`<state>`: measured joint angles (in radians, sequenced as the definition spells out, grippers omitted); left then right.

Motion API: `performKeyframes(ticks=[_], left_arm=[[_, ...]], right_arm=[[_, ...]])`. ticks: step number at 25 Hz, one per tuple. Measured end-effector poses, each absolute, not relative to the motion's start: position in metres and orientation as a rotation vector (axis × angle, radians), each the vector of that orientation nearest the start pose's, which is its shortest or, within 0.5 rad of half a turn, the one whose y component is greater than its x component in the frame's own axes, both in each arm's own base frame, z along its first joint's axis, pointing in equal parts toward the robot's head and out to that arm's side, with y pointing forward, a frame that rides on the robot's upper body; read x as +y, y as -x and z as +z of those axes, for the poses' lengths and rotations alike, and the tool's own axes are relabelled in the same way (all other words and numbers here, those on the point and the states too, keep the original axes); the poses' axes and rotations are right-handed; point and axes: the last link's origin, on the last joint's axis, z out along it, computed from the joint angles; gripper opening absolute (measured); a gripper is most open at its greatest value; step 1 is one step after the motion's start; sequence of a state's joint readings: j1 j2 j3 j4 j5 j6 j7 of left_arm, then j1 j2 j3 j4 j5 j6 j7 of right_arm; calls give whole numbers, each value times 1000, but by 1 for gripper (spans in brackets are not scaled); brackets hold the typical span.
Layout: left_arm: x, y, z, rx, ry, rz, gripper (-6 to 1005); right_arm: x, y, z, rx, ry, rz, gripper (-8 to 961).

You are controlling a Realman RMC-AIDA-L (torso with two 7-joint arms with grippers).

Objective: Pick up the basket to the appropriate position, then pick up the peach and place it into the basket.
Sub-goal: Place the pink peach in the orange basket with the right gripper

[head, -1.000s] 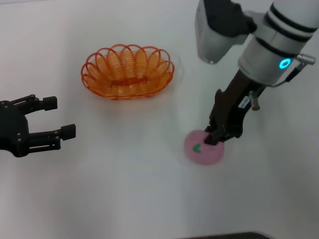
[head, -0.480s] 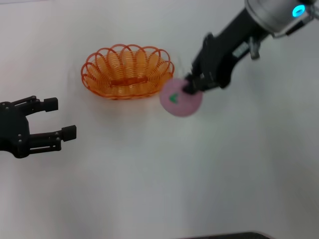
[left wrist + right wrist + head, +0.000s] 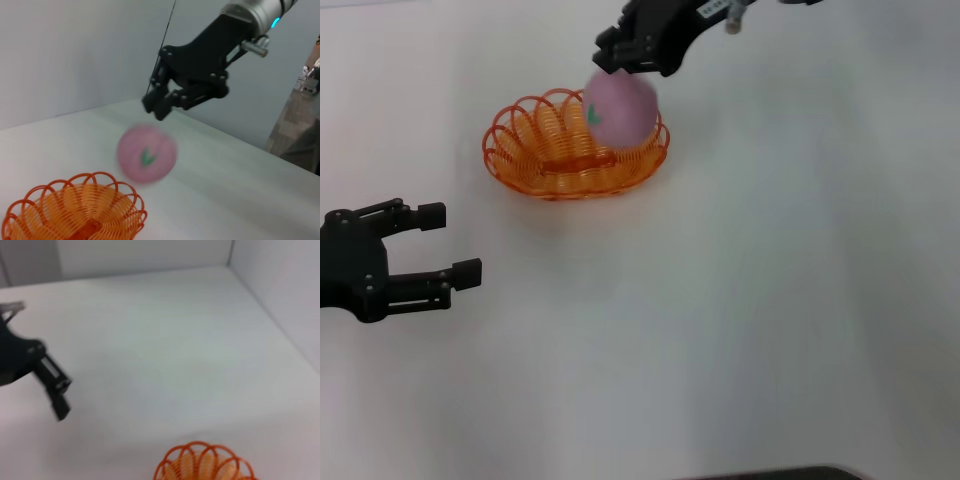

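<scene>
The orange wire basket point(image 3: 550, 160) stands on the white table at the back, left of centre. The pink-mauve peach point(image 3: 620, 108) with its green leaf mark is in the air over the basket's right end. My right gripper point(image 3: 632, 55) is just above it. In the left wrist view the peach point(image 3: 146, 154) hangs blurred below the right gripper point(image 3: 159, 107), apart from its fingers, and above the basket point(image 3: 75, 210). My left gripper point(image 3: 450, 242) is open and empty, low at the left, well short of the basket.
The table point(image 3: 770, 300) is bare white to the right and front. The right wrist view shows the basket's rim point(image 3: 205, 462) and one finger of the left gripper point(image 3: 52, 382) farther off. A dark edge shows at the bottom of the head view point(image 3: 770, 473).
My right gripper carried the peach up from the table at the right, leftward and back to over the basket. The peach now hangs free of its fingers. The left gripper barely shifted.
</scene>
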<state>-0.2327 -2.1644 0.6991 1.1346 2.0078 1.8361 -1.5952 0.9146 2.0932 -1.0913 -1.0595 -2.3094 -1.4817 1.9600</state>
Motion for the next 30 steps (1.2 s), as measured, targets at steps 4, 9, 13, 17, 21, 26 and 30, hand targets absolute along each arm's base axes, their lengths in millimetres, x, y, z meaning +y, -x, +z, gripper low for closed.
performKeyframes(ticks=[4, 9, 13, 17, 21, 26, 30], left_arm=[[252, 276, 41, -744, 2742, -661, 891], [253, 275, 40, -741, 2747, -664, 891], [253, 275, 40, -739, 2749, -665, 891], [254, 274, 40, -737, 2750, -665, 891], [254, 274, 40, -737, 2751, -665, 891], [255, 273, 40, -737, 2749, -673, 891], [256, 272, 41, -733, 2750, -676, 891]], right_arm=[[416, -97, -31, 231, 2889, 19, 137], [418, -104, -52, 231, 2880, 8, 137], [417, -103, -55, 230, 2885, 51, 138], [418, -104, -53, 237, 2883, 62, 139], [415, -105, -47, 247, 2894, 81, 139], [405, -106, -15, 271, 2906, 212, 140], [389, -116, 21, 293, 2904, 299, 140]])
